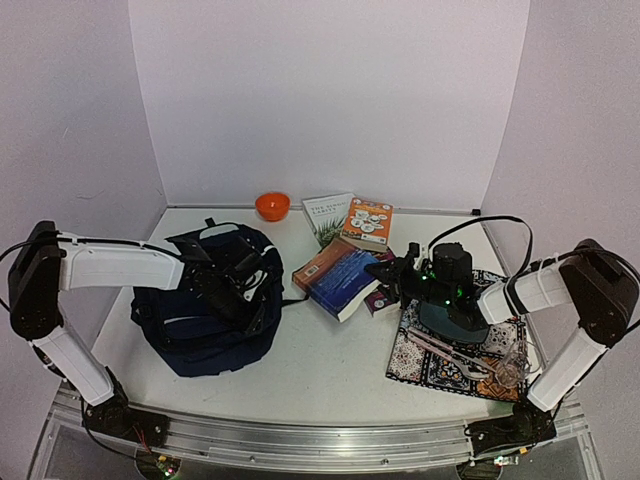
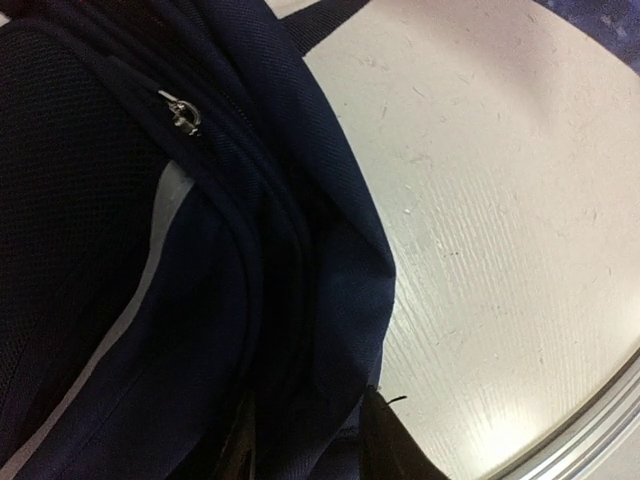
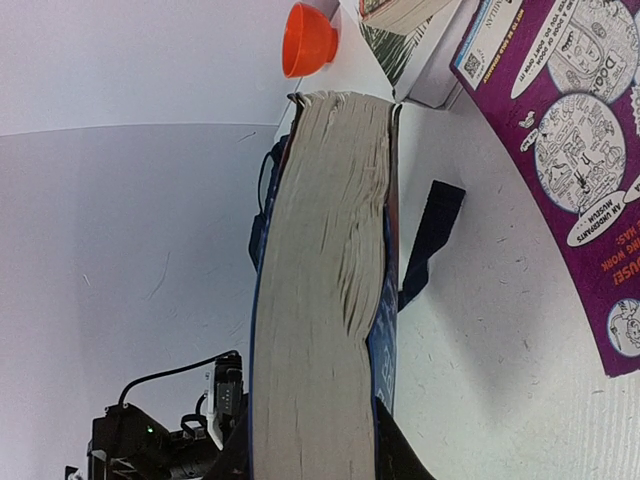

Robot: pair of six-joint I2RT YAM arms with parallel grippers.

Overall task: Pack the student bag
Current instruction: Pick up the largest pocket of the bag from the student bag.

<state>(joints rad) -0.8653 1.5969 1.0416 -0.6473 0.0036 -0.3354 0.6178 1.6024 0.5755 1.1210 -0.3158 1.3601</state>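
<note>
The student bag (image 1: pixel 200 325), navy blue with pale trim, lies on the left of the white table. My left gripper (image 1: pixel 238 290) is down on its right side. In the left wrist view a fold of the bag's fabric (image 2: pixel 330 300) fills the gap between the dark fingers of the left gripper (image 2: pixel 310 425), and a zip pull (image 2: pixel 183 115) shows higher up. My right gripper (image 1: pixel 385 272) is shut on a thick blue book (image 1: pixel 340 280) at the table's middle. The right wrist view shows the book's page edge (image 3: pixel 315 250) clamped in the right gripper (image 3: pixel 312 430).
An orange bowl (image 1: pixel 272 206), a white book (image 1: pixel 328 215) and an orange book (image 1: pixel 367 222) sit at the back. A purple comic book (image 3: pixel 570 150) lies beside the blue one. A patterned mat (image 1: pixel 420 362) at right holds a spoon (image 1: pixel 445 352). A bag strap (image 3: pixel 430 230) trails on the table.
</note>
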